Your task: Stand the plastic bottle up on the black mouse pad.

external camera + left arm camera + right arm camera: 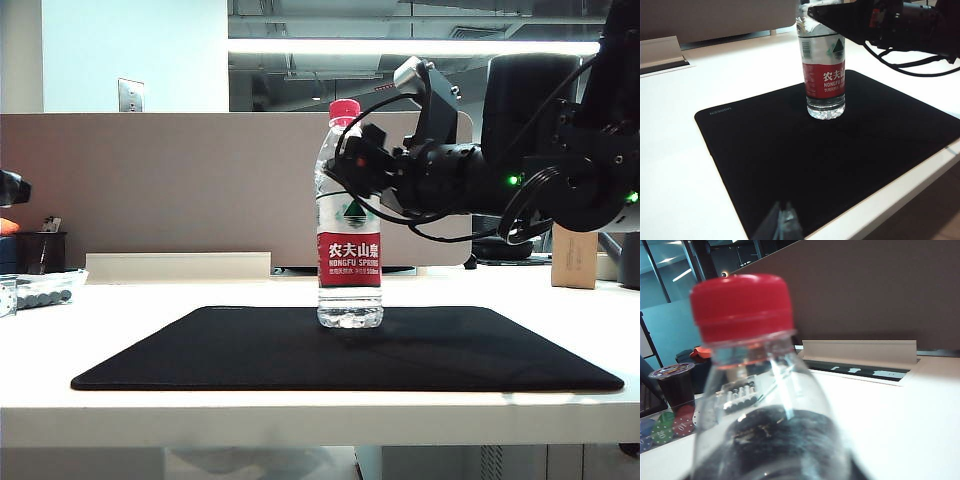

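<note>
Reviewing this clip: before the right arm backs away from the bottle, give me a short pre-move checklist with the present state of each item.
1. Plastic bottle upright: ok.
2. Its base fully on the black mouse pad, well inside the edges: ok.
3. Red cap on: ok.
4. Right gripper at the bottle's upper part, clear of it: cannot tell; contact and jaw opening are hidden in every view.
5. Left gripper away from the bottle, off to the left of the pad: ok.
6. Retreat path to the right of the bottle free of other objects: ok.

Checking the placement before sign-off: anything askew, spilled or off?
Nothing stands out. The plastic bottle stands upright on the black mouse pad, cap on, no spill. The right end effector is at its shoulder.
</note>
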`<state>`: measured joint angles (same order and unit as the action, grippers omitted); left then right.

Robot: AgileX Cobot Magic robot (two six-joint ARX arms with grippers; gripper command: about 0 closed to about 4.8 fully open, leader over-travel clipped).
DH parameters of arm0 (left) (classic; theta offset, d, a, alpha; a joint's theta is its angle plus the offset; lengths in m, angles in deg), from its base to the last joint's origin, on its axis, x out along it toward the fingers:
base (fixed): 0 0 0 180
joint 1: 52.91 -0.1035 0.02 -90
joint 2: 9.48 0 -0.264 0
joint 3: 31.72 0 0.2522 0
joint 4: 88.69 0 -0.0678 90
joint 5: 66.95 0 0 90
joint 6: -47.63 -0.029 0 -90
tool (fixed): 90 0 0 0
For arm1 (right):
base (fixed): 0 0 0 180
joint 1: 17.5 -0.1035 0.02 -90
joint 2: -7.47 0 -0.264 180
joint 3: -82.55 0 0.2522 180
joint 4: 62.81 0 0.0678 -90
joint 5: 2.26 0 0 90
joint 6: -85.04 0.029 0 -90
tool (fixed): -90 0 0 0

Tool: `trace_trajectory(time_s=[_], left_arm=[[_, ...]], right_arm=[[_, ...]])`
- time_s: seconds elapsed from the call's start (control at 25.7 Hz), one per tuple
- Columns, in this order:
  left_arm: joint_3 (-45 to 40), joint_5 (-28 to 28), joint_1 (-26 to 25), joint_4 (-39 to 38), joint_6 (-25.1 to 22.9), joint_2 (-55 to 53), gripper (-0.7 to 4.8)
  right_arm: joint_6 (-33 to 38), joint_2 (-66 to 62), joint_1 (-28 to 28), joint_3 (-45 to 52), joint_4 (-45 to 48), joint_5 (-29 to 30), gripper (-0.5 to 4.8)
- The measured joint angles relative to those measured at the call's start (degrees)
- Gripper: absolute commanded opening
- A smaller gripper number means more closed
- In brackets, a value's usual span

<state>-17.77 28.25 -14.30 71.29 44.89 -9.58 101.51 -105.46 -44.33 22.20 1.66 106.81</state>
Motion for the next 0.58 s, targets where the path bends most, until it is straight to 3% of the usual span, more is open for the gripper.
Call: trace_trajectory(time_s=[0.12,0.31,0.58], left_arm=[[0.0,-0.02,0.0,0.0,0.0,0.0,-0.04],[0.0,0.0,0.0,0.0,0.0,0.0,-0.04],[0.0,-0.04,-0.35,0.0,0.0,0.0,-0.04]], right_arm=[[0.26,0.0,-0.02,-0.04,0.2,0.02,3.55],[3.26,0.15,-0.02,-0.44,0.96,0.09,4.68],[4.26,6.29,0.0,-0.46,0.92,0.0,4.76]])
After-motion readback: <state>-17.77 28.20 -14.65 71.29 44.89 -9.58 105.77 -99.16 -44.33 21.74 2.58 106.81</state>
